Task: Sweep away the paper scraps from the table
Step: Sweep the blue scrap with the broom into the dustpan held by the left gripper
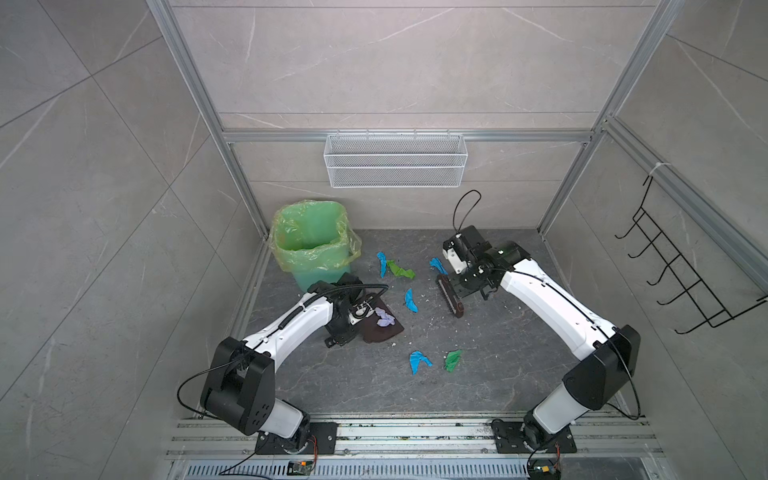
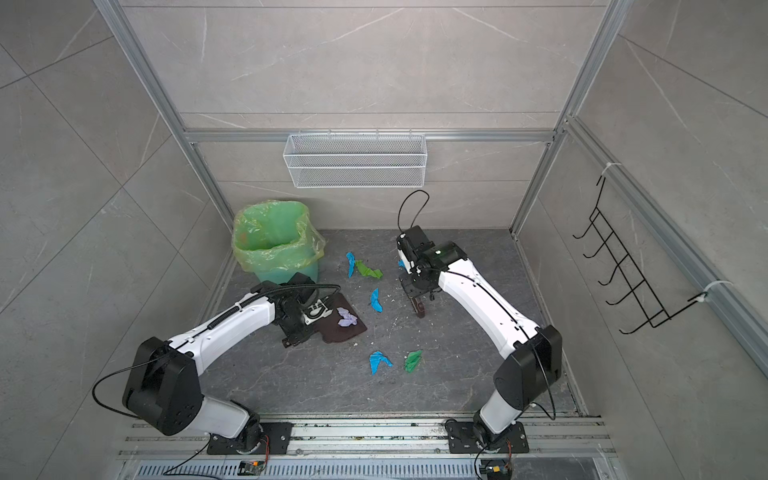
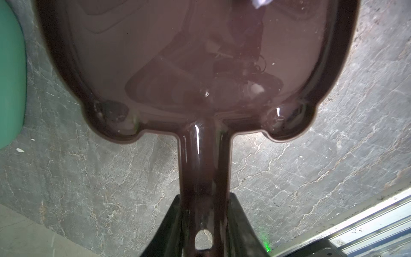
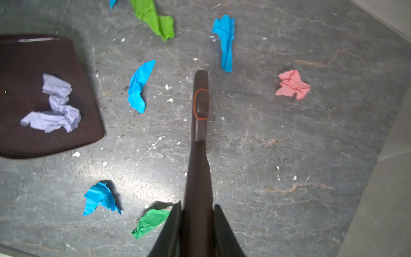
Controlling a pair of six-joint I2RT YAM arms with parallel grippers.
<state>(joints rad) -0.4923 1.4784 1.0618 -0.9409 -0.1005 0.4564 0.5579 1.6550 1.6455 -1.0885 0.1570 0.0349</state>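
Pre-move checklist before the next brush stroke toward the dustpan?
1. left gripper shut on dustpan handle: ok.
2. right gripper shut on brush: ok.
3. lavender scrap lying on the dustpan: ok.
4. blue scrap between brush and dustpan, nothing blocking: ok.
5. dustpan lip flush on the table: cannot tell.
6. table free of paper scraps: not ok; pink scrap, blue and green ones loose.

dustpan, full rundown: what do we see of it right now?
The dustpan is dark brown, glossy plastic by the look: a broad shallow pan with a raised rim and a narrow handle with a hole near its end. The left gripper is shut on the handle. It sits low on the left of the table, beside but apart from the green bin. One lavender paper scrap lies in it.
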